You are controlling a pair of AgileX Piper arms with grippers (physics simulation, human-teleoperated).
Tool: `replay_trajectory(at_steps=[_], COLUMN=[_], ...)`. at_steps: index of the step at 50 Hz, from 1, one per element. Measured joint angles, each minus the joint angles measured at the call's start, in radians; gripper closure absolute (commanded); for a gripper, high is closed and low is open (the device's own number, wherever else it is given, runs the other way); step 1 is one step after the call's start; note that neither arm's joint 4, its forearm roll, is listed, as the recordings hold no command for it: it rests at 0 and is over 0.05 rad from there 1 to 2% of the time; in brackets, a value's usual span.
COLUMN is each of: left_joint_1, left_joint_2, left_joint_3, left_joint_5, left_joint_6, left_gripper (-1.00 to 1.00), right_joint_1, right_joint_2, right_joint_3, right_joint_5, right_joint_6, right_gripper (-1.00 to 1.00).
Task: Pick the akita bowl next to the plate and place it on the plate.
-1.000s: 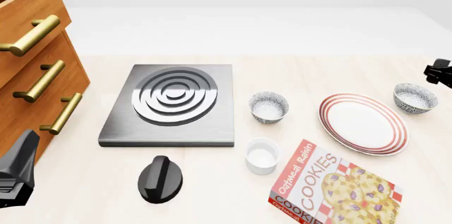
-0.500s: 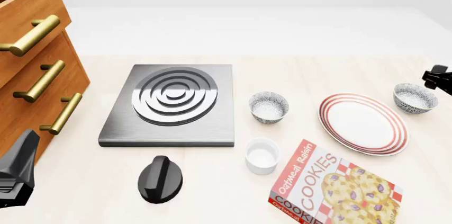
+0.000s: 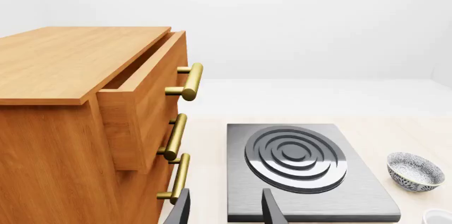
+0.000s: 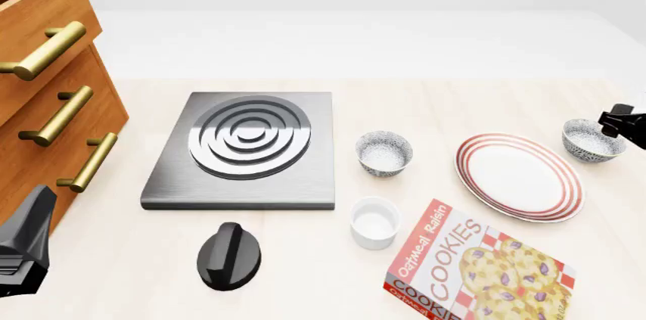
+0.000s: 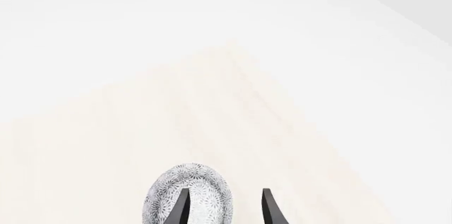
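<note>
While the bowl (image 4: 592,140) sits on the desk near its right edge, just beside the empty plate (image 4: 519,176), the right gripper (image 5: 224,205) comes down towards its rim, fingers apart; grasp, lift and placing remain

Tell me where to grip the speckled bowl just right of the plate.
Pinch the thin rim wall of the akita bowl from above, one finger inside, one outside. It sits upright and open-topped, apart from the plate. The right gripper, open, is still coming down towards its rim.
</note>
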Motion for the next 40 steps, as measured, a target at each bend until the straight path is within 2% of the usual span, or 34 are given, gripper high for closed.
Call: replay_trajectory(at_steps=[40], left_joint_1=[0.000], left_joint_2=[0.000], left_joint_3=[0.000], left_joint_5=[0.000], left_joint_6=[0.000], left_gripper=[-1.00], right_joint_1=[-0.014], right_joint_2=[0.077], right_joint_3=[-0.015], right_joint_5=[-0.019], right_joint_6=[-0.002], right_gripper=[-1.00])
